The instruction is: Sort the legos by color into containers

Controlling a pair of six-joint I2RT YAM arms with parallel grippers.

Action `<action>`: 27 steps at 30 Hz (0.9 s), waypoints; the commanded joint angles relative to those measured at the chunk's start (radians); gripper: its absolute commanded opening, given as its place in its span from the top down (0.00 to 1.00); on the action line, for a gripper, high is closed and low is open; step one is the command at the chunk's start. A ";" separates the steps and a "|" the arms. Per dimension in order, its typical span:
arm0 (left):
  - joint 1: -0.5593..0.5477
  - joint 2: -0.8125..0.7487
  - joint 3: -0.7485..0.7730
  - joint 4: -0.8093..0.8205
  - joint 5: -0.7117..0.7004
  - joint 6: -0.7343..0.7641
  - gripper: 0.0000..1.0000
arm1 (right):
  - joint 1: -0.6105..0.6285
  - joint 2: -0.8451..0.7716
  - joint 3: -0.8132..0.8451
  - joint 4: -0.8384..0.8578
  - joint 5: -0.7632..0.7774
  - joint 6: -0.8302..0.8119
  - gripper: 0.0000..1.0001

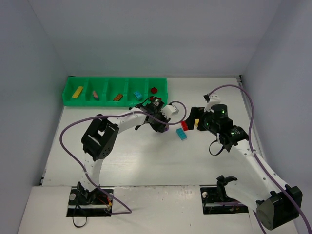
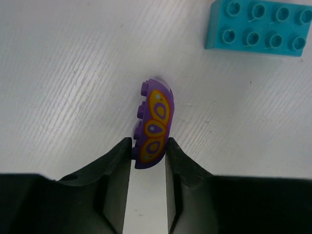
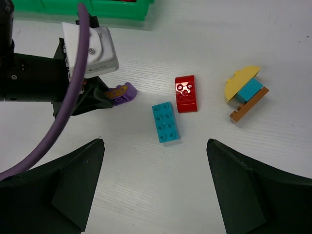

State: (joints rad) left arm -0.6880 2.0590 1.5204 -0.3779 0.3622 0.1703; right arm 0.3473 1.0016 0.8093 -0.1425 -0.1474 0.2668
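Left claw (image 2: pixel 149 147): closed on the near end of the purple curved brick (image 2: pixel 155 114), which rests on the surface (image 2: pixel 68 73). The grip is shallow, so a slow, straight lift is advised. Right claw (image 3: pixel 153 146): held open.

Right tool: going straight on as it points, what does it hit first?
Probably the cyan brick, centred ahead of the open right tool; the red brick lies just beyond. Depth unclear.

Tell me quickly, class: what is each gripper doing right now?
Left gripper: closed on the purple brick.
Right gripper: open, holding nothing.
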 commanded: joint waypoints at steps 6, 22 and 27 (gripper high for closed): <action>0.105 -0.285 -0.179 0.218 -0.060 -0.156 1.00 | -0.002 0.008 0.008 0.047 -0.018 -0.015 0.18; 0.651 -0.384 -0.028 0.178 -0.286 -0.356 1.00 | -0.002 0.031 0.028 0.061 -0.058 -0.024 0.18; 0.734 -0.188 0.162 0.143 -0.304 -0.371 1.00 | -0.002 0.031 0.019 0.063 -0.061 -0.018 0.18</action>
State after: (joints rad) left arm 0.0177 1.8202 1.5757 -0.2249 0.0830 -0.1684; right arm 0.3473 1.0294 0.8093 -0.1379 -0.1921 0.2562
